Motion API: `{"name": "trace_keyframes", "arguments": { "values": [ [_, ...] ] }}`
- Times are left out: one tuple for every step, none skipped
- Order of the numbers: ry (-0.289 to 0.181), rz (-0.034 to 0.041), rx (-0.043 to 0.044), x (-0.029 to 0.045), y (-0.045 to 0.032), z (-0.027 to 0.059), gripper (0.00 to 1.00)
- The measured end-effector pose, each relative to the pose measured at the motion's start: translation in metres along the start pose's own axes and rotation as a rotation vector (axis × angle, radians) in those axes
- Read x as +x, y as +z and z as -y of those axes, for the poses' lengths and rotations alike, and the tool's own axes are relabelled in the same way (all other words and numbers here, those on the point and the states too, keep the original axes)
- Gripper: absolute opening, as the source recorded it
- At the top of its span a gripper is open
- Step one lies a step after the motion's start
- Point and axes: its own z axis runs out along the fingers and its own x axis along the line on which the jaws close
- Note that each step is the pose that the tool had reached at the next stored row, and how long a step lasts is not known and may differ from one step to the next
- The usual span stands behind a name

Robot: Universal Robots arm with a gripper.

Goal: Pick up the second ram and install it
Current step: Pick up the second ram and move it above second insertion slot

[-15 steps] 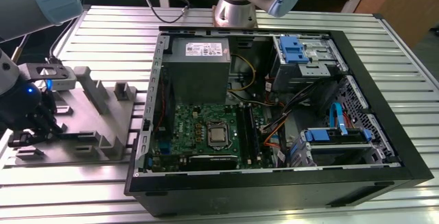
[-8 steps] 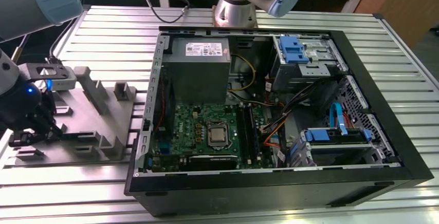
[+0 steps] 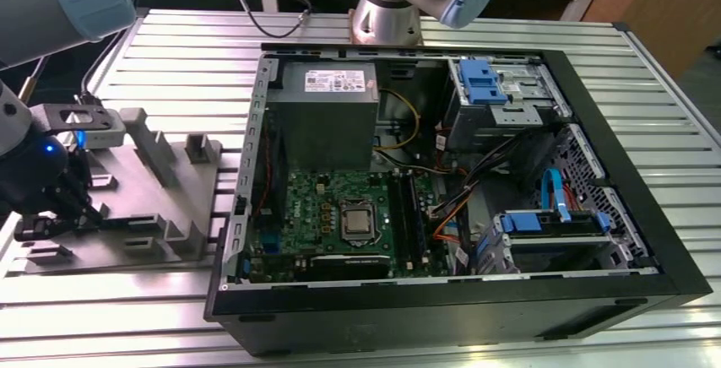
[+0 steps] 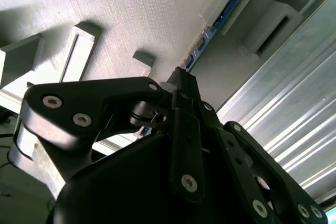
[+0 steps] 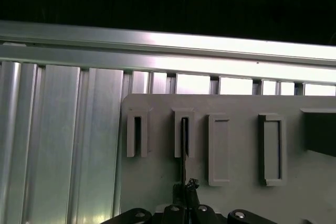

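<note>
Gripper (image 5: 187, 186) sits low over the grey tray (image 5: 152, 182), and its black fingers (image 4: 185, 129) are drawn narrow together. As far as I can judge, they pinch the near end of the second ram (image 4: 215, 27). The stick stands on its edge in a holder post (image 5: 184, 113), the second one counted from the tray's edge, and it is not yet lifted out. I think such a stick is light and stiff but also thin and delicate. It is better to take it by the two flat faces near the free edge, away from the contact row and without pressing hard on the small chips. It may also slip if the grip is not square. The first wrist view looks down from above and gives the stick as one thin dark line from the fingertips into the holder. The second wrist view looks along the fingers and gives its bluish flat side. The exterior view gives the wider room: the tray lies on the slatted metal table (image 3: 169, 56), and beside it, toward the exterior view's right, lies the open computer case (image 3: 676, 284) with the green motherboard (image 3: 321, 208) inside. Behind the case stands the arm's base (image 3: 389, 13).
</note>
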Motion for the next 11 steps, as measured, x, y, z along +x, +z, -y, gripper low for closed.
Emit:
{"name": "trace_keyframes", "arguments": {
  "values": [
    [0.0, 0.0, 0.0, 0.0, 0.0, 0.0, 0.11],
    [0.0, 0.0, 0.0, 0.0, 0.0, 0.0, 0.11],
    [0.0, 0.0, 0.0, 0.0, 0.0, 0.0, 0.11],
    [0.001, 0.0, 0.0, 0.0, -0.0001, 0.0, 0.11],
    [0.01, 0.0001, 0.0003, 0.0, 0.0, 0.0, 0.11],
    [0.027, 0.0001, 0.0009, 0.0, 0.0002, 0.0, 0.11],
    [0.046, 0.0002, 0.0016, 0.0001, 0.0003, 0.0, 0.11],
    [0.063, 0.0004, 0.0024, 0.0001, 0.0005, 0.0, 0.11],
    [0.077, 0.0007, 0.0029, 0.0001, 0.0006, 0.0, 0.11],
    [0.079, 0.0007, 0.0031, 0.0001, 0.0007, 0.0, 0.11],
    [0.079, 0.0007, 0.0032, 0.0, 0.0007, 0.0, 0.11]
  ]
}}
